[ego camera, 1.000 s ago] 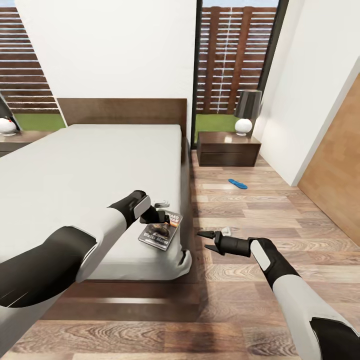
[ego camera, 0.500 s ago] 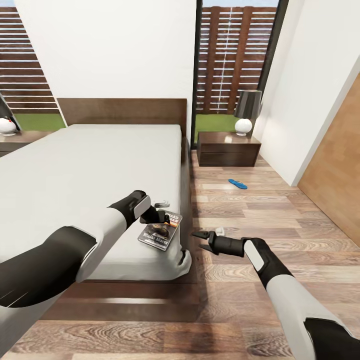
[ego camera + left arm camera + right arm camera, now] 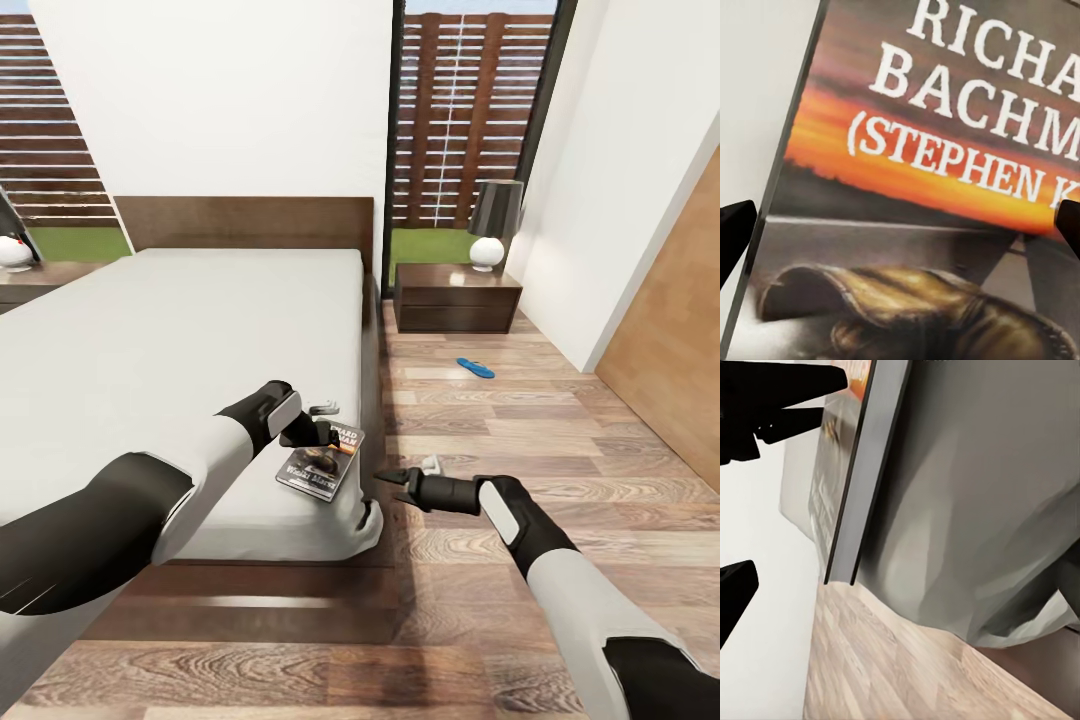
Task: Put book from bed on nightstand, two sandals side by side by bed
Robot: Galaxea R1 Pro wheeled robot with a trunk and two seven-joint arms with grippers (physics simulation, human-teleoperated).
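The book (image 3: 322, 462), dark with white lettering and an orange band, lies near the right foot corner of the bed (image 3: 180, 340). My left gripper (image 3: 325, 434) rests over its far end. In the left wrist view the cover (image 3: 922, 172) lies between the wide-apart fingertips (image 3: 735, 232), so the gripper is open. My right gripper (image 3: 388, 478) hovers open beside the mattress corner, just right of the book. The right wrist view has the book's edge (image 3: 862, 487) close ahead of that gripper (image 3: 799, 472). One blue sandal (image 3: 476, 368) lies on the floor near the right nightstand (image 3: 457, 297).
A lamp (image 3: 495, 225) stands on the right nightstand. Another nightstand (image 3: 35, 280) is at the bed's far left. A tall window (image 3: 470, 120) sits behind, a white wall (image 3: 600, 230) and a wood panel (image 3: 670, 330) to the right. Plank floor (image 3: 500, 440) runs along the bed.
My right gripper has moved left and slightly down, closer to the mattress corner and the book. The left arm and the book have stayed put.
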